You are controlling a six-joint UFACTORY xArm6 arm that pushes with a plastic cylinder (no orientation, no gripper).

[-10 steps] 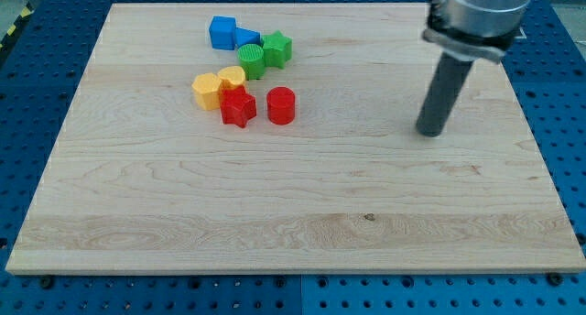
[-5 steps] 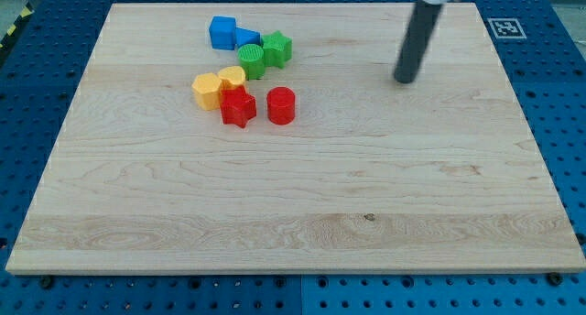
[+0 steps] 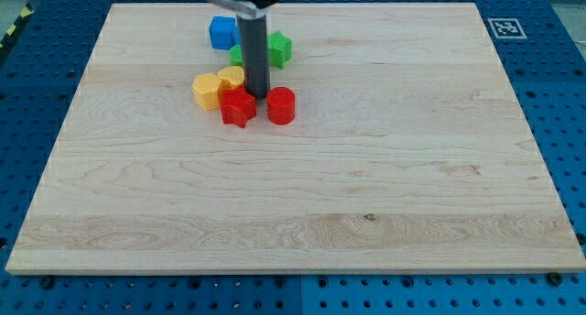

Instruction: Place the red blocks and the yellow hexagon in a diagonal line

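Note:
My tip (image 3: 255,95) stands in the block cluster near the view's top left of centre, just above the gap between the red star block (image 3: 237,107) and the red cylinder (image 3: 281,106). The yellow hexagon (image 3: 207,91) lies left of the red star, with a yellow heart (image 3: 231,77) beside it, just left of the rod. The rod hides part of the green cylinder (image 3: 237,54) behind it.
A green star block (image 3: 279,48) sits right of the rod and a blue cube (image 3: 222,32) at the cluster's top. The wooden board (image 3: 302,214) lies on a blue pegboard, with a fiducial tag (image 3: 511,28) at the view's top right.
The rod has swept from the view's right side leftward into the cluster, stopping between the yellow heart and the red cylinder. The blocks have not visibly moved.

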